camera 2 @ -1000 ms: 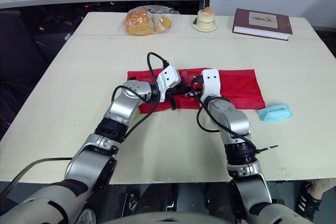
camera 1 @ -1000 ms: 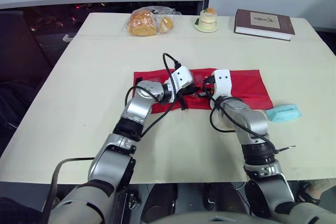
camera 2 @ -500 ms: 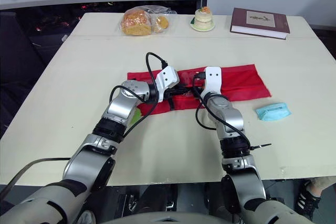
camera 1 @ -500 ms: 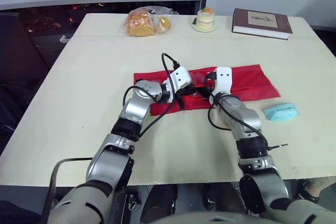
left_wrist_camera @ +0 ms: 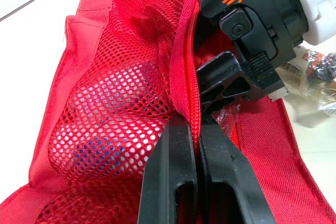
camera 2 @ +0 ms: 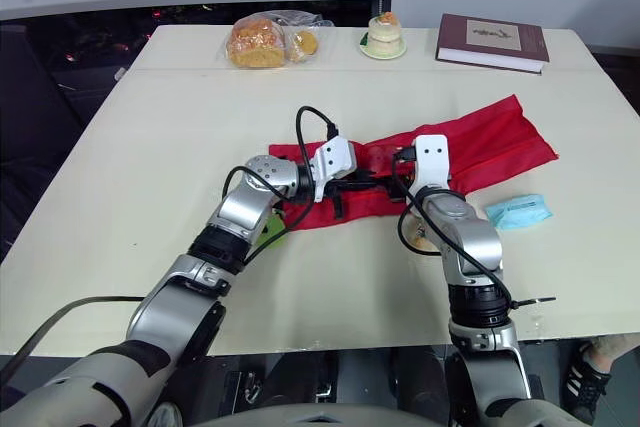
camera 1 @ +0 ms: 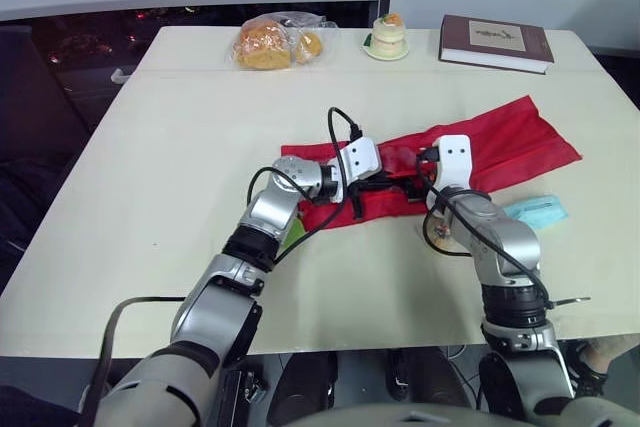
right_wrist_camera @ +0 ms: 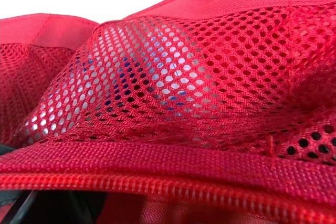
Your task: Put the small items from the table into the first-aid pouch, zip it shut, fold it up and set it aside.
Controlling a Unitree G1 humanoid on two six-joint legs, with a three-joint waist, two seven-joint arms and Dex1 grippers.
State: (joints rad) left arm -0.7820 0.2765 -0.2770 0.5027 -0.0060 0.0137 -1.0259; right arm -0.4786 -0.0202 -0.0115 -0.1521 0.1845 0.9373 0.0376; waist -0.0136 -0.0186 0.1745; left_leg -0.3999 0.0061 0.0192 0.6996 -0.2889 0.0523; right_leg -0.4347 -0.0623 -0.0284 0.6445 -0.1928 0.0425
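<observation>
End effector (left_wrist_camera: 197, 125), left, tight on pouch (left_wrist_camera: 105, 119)

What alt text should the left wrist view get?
The left pincer is clamped shut on the zip seam of the red pouch. The right pincer sits at the same seam just beyond it, and blue items show through the mesh pocket.

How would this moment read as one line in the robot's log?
left hand shut on pouch zipper | right hand at pouch | blue packet outside pouch on table
</observation>
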